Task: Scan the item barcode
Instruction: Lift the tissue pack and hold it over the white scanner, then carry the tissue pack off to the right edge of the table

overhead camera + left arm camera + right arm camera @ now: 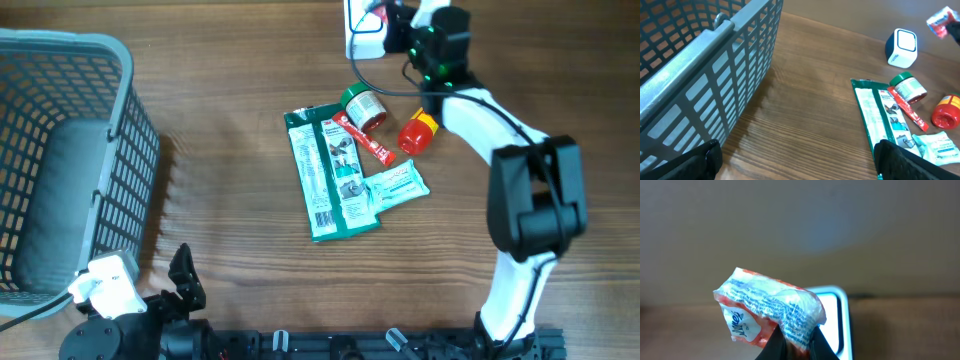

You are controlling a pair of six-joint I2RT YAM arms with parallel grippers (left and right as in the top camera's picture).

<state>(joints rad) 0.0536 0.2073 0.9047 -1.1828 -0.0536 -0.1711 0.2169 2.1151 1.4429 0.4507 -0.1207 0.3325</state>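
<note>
Basket [130,150]: grey, slatted, set at the left.
Green packet [325,175]: laid flat centrally, red sachet [365,140] and green-lidded jar [364,107] at its upper corner.
Right gripper [381,16]: held above the white scanner [362,40], small red item [374,9] at its tip.

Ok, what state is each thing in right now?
Left claw: open, empty.
Right claw: shut on packet.
Packet: raised near scanner.
Scanner: lit.
Basket: looks empty.
Jar: on its side, lidded.
Bottle: on its side, capped.
Pouch: lying flat.
Stick: partly on pouch.
Wipes: lying flat.
</note>
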